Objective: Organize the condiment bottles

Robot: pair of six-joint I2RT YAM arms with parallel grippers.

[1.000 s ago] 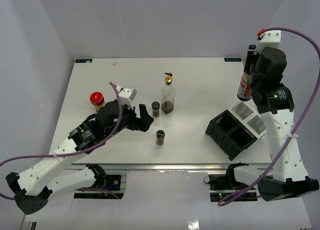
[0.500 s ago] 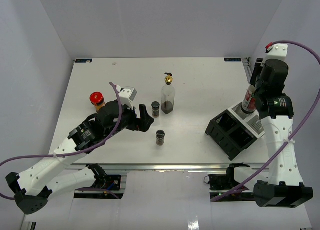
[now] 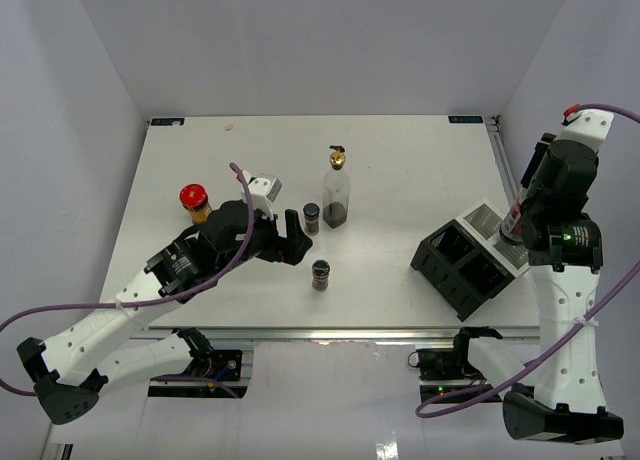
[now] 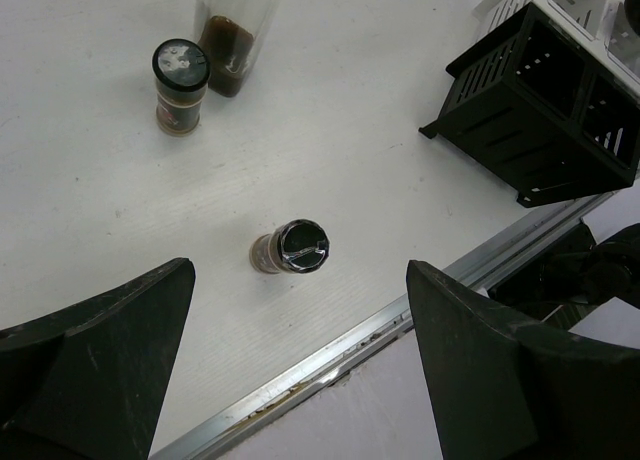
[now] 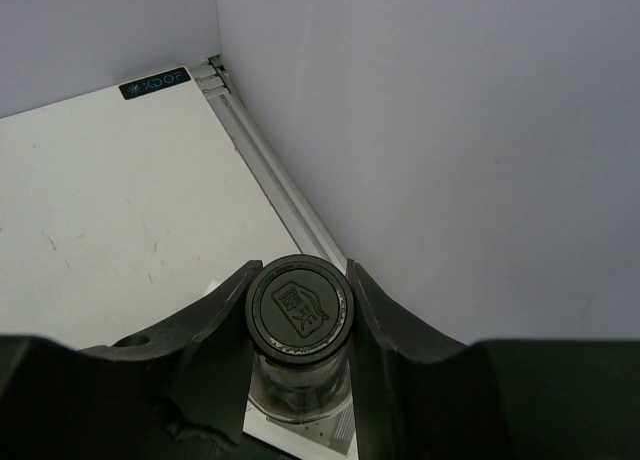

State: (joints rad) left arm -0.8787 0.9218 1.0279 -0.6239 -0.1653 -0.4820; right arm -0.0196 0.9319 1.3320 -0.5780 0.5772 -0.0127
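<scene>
My right gripper (image 5: pixel 299 315) is shut on the black cap of the tall dark bottle (image 5: pixel 299 305), held upright over the white slotted part at the black box's far right corner; the red-white label shows in the top view (image 3: pixel 512 223). My left gripper (image 3: pixel 296 237) is open and empty, between two small black-lidded jars: one (image 3: pixel 311 217) just beyond it, one (image 3: pixel 320 274) nearer the front edge, which shows ahead of my open jaws in the left wrist view (image 4: pixel 298 248). The gold-topped clear bottle (image 3: pixel 337 190) stands mid-table. The red-capped jar (image 3: pixel 193 200) stands at the left.
The black open-topped box (image 3: pixel 462 265) sits at the near right, with white slotted compartments (image 3: pixel 487 220) on its far side. The side wall stands close to the right arm (image 3: pixel 565 230). The table's metal front edge (image 4: pixel 380 325) lies well to the near side of the left gripper.
My right arm has carried the tall bottle toward the near right and down, from behind the box to above its white far corner. My left gripper has barely moved.
</scene>
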